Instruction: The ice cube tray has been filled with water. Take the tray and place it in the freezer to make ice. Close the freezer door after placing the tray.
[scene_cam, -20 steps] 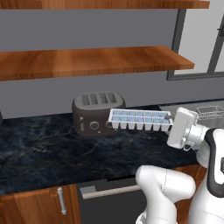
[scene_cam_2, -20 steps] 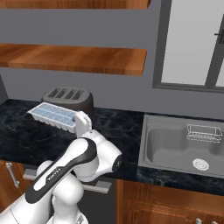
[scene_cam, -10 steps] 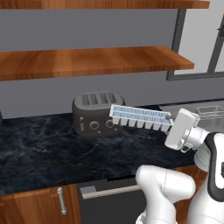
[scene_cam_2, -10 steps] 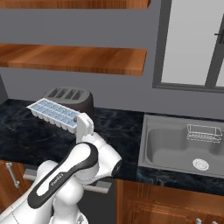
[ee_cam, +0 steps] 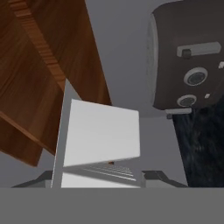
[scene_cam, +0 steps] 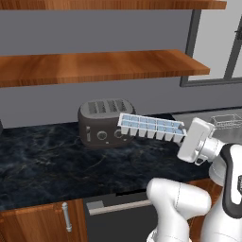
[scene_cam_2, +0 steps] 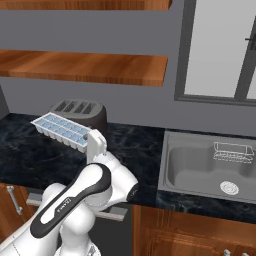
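Tray: ice cube tray point(scene_cam: 151, 127), long, white, two rows of pale-blue compartments; held in the air above the dark marble counter point(scene_cam: 56, 160), nearly level, slightly tilted; seen from the left base view in front of the toaster's right part, free end over it, other end at the gripper.
Tray, right base view: ice cube tray point(scene_cam_2: 61, 131) sticking out to the left from the hand, just in front of the toaster point(scene_cam_2: 80, 112), clear of the counter point(scene_cam_2: 30, 155).
Tray, hand view: pale white end point(ee_cam: 103, 140) close to the lens, running away between the finger tips.
Gripper: gripper point(scene_cam: 185, 138) closed tight on the tray's near end; jaws wide apart, clamped on the tray's end; white hand angled up from the arm.
Toaster: dark four-slot toaster point(scene_cam: 105, 122), standing on the counter against the grey wall, dials and lever on its front point(ee_cam: 192, 83).
Shelves: two wooden shelves point(scene_cam: 94, 66) on the wall above the toaster.
Sink: steel sink point(scene_cam_2: 205, 167) set in the counter well right of the arm, wire rack point(scene_cam_2: 232, 151) inside it.
Window: window point(scene_cam_2: 215, 50) above the sink.
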Available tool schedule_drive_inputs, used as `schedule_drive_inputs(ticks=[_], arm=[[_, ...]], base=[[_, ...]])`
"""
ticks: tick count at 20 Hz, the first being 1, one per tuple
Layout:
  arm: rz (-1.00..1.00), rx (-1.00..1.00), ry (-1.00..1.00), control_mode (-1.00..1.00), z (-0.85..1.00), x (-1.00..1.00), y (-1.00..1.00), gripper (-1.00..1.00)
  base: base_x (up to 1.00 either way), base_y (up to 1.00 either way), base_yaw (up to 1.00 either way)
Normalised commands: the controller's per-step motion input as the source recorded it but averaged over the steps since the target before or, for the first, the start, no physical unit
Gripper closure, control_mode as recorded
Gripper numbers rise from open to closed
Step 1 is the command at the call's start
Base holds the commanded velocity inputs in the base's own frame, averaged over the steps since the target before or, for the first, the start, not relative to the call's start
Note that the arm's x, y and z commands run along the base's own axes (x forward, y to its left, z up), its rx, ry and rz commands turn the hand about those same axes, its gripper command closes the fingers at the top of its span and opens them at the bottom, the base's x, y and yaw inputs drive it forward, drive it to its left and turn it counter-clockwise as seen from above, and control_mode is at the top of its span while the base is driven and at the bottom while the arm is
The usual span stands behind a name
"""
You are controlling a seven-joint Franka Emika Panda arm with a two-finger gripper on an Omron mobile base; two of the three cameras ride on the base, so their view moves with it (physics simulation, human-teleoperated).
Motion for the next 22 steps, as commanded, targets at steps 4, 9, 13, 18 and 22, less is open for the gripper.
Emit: schedule_drive_inputs(ticks=[4,9,13,18,22], arm=[[0.0,0.0,0.0,1.0,0.0,0.0,0.0,1.0],[0.0,0.0,0.0,1.0,0.0,0.0,0.0,1.0],[0.0,0.0,0.0,1.0,0.0,0.0,0.0,1.0],[0.0,0.0,0.0,1.0,0.0,0.0,0.0,1.0],[0.0,0.0,0.0,1.0,0.0,0.0,0.0,1.0]], base=[[-0.16,0.0,0.01],[-0.6,0.0,0.02],[-0.85,0.0,0.01],[-0.99,0.0,0.0],[-0.99,0.0,0.0]])
